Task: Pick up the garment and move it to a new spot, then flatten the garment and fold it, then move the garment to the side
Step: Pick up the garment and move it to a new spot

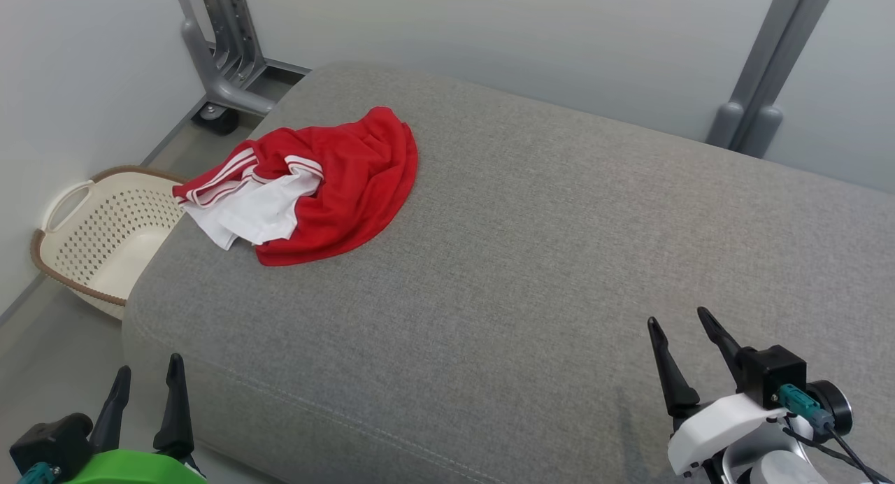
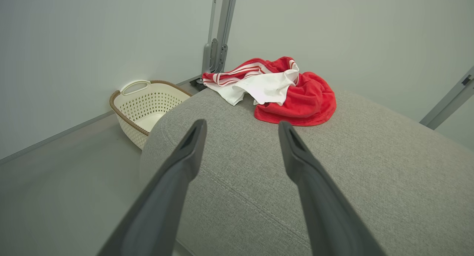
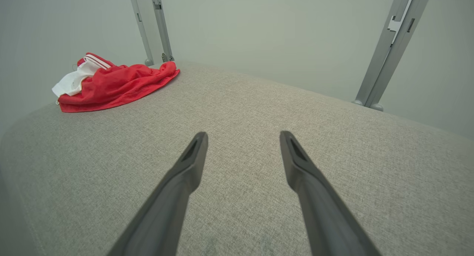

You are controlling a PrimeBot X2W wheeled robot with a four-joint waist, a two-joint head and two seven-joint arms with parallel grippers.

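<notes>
A red garment [image 1: 335, 190] with white stripes and a white lining lay crumpled in a loose heap on the far left part of a wide grey cushion [image 1: 531, 274], possibly a sofa seat or an ottoman; the views did not settle which. One edge of the cloth hung slightly over the cushion's left side, above a cream perforated basket [image 1: 105, 236] that stood on the floor against that side.

The left end effector [image 1: 149, 364] waited just off the cushion's near left corner, its two dark fingers spread wide and holding nothing. The right end effector [image 1: 678, 316] sat over the cushion's near right part, likewise spread and empty. Both were well apart from the garment.

The task appeared to be at its very start: the pickup had not yet begun. The next move would likely call for the left arm, the closer one, to reach across the cushion towards its far left. It would need to come down on a raised fold of the heap and pinch enough cloth to lift the whole piece.
</notes>
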